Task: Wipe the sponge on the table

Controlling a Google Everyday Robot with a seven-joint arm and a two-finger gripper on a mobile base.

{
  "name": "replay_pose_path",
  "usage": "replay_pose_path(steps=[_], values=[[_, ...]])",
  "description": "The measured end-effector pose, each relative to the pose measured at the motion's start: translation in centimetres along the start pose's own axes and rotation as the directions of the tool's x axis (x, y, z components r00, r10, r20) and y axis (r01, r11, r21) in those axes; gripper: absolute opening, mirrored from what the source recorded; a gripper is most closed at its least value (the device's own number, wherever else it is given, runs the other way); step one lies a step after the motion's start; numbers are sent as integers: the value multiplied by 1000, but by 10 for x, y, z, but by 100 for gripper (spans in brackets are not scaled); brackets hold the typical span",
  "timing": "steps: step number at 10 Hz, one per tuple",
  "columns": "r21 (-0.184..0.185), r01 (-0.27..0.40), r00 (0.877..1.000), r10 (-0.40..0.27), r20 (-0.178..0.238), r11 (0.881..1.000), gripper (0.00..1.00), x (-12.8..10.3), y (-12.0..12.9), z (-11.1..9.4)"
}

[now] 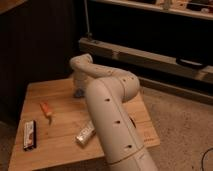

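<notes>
Surface (62, 125), left to right: dark bar (30, 135) at near-left edge; orange item (46, 110) just beyond it; sponge (79, 93) toward far edge, a blue-grey sliver showing beneath the end effector (77, 87), which is down over it; whether that is open or clamped on it, cannot tell; bottle (86, 134) lying nearer. Judgement: sponge light, soft, compressible, likelier to drag than slip on wood; take across its middle, pressing lightly.
</notes>
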Motion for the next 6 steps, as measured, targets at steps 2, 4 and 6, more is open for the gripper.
replay_pose_path(steps=[2,4,6], values=[[-10,59,998,-59,-5,998,0,9,25,1],[-34,140,990,-140,8,990,0,35,56,-10],[-57,226,974,-226,11,972,0,69,89,-19]])
